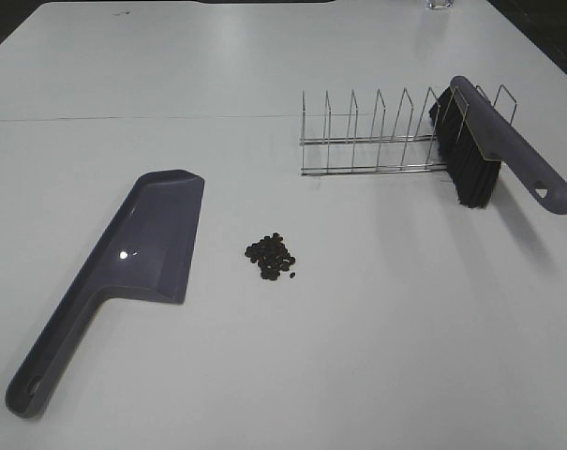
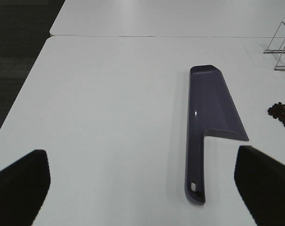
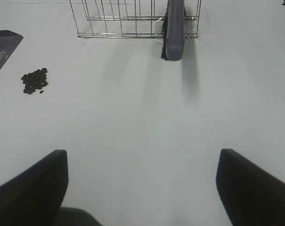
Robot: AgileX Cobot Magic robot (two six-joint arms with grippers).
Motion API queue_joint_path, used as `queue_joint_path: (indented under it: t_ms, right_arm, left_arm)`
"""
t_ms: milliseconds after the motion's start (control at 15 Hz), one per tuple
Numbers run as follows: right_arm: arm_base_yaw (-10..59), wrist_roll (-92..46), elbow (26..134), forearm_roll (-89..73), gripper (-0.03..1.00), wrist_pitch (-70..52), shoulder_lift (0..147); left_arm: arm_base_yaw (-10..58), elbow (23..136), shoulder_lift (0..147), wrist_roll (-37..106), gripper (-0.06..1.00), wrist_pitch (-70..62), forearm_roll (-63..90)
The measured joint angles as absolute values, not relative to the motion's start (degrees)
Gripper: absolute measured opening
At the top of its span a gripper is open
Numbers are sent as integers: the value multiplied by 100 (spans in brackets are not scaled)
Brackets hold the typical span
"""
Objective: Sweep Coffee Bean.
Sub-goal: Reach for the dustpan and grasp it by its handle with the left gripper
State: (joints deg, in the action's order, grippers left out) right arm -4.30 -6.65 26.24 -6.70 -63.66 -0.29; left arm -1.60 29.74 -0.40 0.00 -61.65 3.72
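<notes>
Starting on the left: the left gripper point(image 2: 140, 157) hangs spread wide and holds nothing, lined up behind the handle of the purple-grey dustpan point(image 1: 142, 244), which lies flat on the white table point(image 1: 264, 75). Just right of the pan's mouth sits the coffee bean point(image 1: 272, 256) pile, one tight dark cluster, not touching the pan. Further right and back, the wire rack point(image 1: 377, 136) stands with the brush point(image 1: 494, 141) propped at its right end, bristles down. The right gripper point(image 3: 142, 154) is parted and empty too, facing that brush from well short of it. By the look of it, nothing is swept yet: both tools need picking up first.
</notes>
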Motion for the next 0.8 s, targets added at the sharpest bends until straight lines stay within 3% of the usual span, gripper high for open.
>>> queue_joint_path:
  t_ms: [800]
  right_arm:
    - [-430, -665, 2624, -670, 76, -6366, -29]
  left_arm:
    - [-160, 2974, -40, 0, 99, -6165, 372]
